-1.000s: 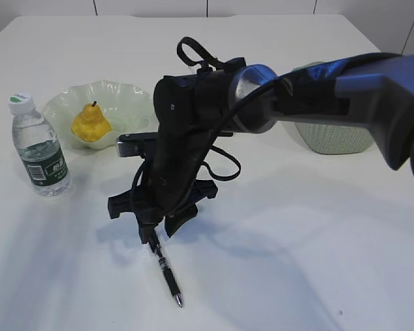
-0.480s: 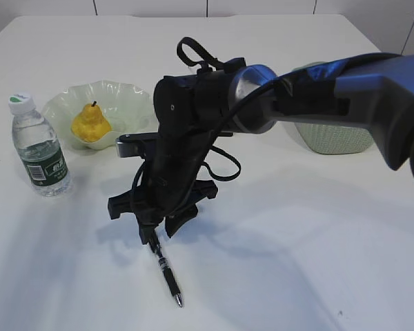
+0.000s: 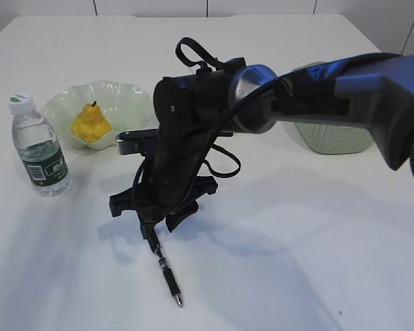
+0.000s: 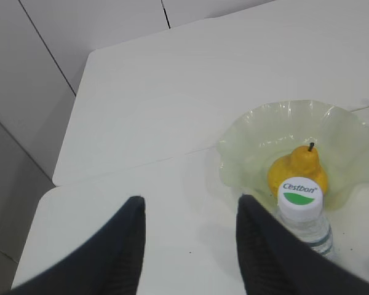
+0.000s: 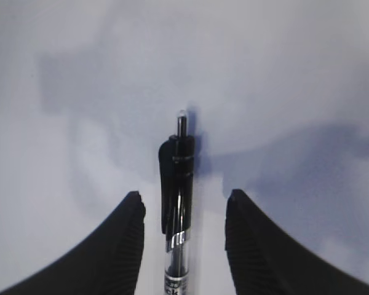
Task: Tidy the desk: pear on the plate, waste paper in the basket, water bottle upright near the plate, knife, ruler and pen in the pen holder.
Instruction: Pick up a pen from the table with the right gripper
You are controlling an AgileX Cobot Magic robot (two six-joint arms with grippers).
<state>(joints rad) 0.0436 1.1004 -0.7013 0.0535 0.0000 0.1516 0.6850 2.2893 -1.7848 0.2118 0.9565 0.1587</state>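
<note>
Black-barrelled, the pen (image 3: 167, 269) lies flat on the desk (image 3: 297, 241), its clicker end straight below your right gripper (image 3: 152, 234) and its long axis running between the spread fingers (image 5: 120, 246), untouched. Your left gripper (image 4: 190, 246), also apart, hangs by the water bottle (image 4: 302, 212). Since a second ago, the right gripper has shifted slightly sideways.

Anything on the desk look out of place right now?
Only the pen: it lies flat on the desk, not in a holder, with the right tool open astride it. The pear sits in the plate; the water bottle stands upright.
</note>
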